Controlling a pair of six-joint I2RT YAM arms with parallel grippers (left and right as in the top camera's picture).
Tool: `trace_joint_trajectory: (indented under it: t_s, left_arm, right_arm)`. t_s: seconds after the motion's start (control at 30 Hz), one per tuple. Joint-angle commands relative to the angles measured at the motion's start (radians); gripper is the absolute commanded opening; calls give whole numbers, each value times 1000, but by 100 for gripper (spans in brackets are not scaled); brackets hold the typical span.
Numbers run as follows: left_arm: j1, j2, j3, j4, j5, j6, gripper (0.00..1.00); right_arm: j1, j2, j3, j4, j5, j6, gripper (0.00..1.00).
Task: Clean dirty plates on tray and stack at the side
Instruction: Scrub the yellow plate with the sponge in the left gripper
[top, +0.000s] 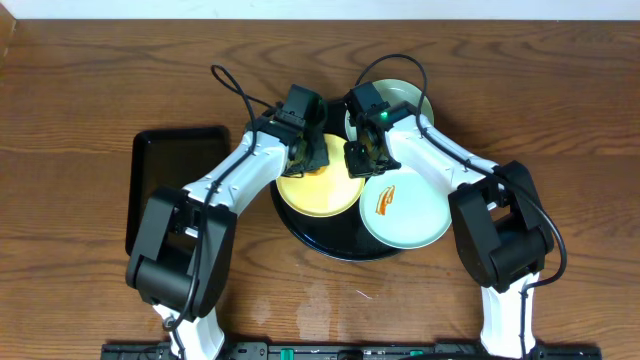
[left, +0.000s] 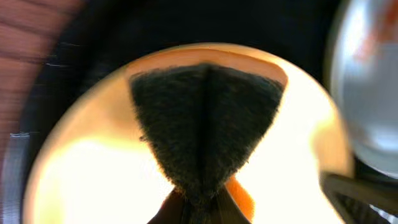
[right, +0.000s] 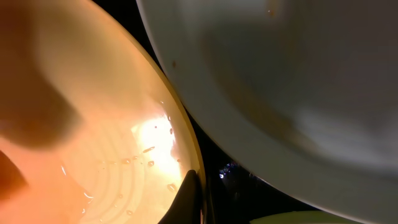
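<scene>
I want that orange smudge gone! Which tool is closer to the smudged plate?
Right. The right tool sits at the far-left rim of the smudged plate. The left tool, gripping a dark cloth, is farther, over the yellow plate.

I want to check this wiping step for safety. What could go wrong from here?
1. The left claw and right claw sit very close together over the yellow plate; they might collide.
2. The yellow plate lies right beside the smeared plate on the tray; wiping may push one into the other.
3. An orange smear shows beside the cloth; it could spread instead of lifting.
</scene>
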Motion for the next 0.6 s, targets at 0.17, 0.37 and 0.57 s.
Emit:
trace_joint_trajectory:
  t_s: [0.17, 0.37, 0.57]
  left_arm:
    - [3, 43, -5, 56, 45, 20, 7]
    - [14, 133, -5, 93, -33, 21, 8]
    - [55, 139, -5, 55, -167, 24, 7]
  right_arm:
    - [2, 16, -14, -8, 48, -12, 1]
    - [2, 16, -13, -12, 37, -12, 1]
    - [2, 16, -13, -23, 37, -12, 1]
